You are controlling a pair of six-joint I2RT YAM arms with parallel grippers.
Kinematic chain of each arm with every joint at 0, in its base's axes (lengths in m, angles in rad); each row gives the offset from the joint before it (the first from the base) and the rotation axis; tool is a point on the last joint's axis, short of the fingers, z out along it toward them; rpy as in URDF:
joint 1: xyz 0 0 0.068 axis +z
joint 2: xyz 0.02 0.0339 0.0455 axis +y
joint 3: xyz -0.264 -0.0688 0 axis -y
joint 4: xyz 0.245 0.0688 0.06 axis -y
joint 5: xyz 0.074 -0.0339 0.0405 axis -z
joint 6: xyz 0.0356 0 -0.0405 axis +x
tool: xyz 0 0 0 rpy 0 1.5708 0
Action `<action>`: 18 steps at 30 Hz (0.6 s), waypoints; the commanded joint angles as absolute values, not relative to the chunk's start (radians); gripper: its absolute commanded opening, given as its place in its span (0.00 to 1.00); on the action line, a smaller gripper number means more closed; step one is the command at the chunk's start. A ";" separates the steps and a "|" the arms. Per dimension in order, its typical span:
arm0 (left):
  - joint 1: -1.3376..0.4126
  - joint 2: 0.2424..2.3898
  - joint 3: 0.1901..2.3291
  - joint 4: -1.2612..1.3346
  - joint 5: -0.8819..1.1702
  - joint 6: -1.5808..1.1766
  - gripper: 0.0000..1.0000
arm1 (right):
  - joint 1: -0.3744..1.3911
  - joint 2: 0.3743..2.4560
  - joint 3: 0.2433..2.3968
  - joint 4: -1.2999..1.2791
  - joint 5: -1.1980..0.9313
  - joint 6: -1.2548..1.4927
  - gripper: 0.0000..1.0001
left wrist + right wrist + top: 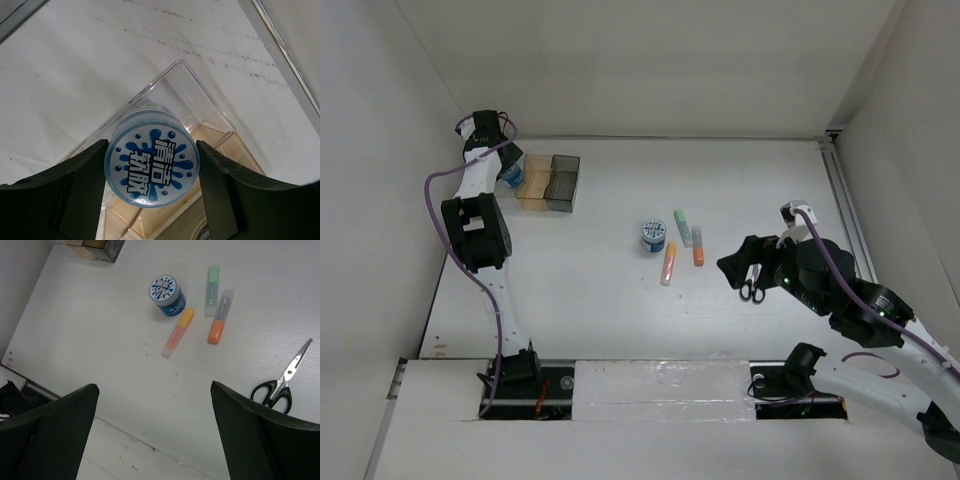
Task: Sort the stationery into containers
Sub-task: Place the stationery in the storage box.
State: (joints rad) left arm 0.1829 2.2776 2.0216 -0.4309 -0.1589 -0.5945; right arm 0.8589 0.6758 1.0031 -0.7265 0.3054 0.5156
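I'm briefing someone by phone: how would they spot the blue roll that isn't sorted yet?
At the white table's middle lies a cluster of marker sticks. The round blue-and-white roll stands at its left edge, the only round thing there; its twin is held in the left tool over the clear bin.

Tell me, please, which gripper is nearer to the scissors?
Right. The right gripper hangs open close beside the scissors; the left gripper is far off at the bins, shut on a roll.
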 commanded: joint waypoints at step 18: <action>0.184 2.211 2.026 -0.345 -0.101 -0.591 0.80 | 0.867 0.666 1.005 -0.672 0.298 0.502 1.00</action>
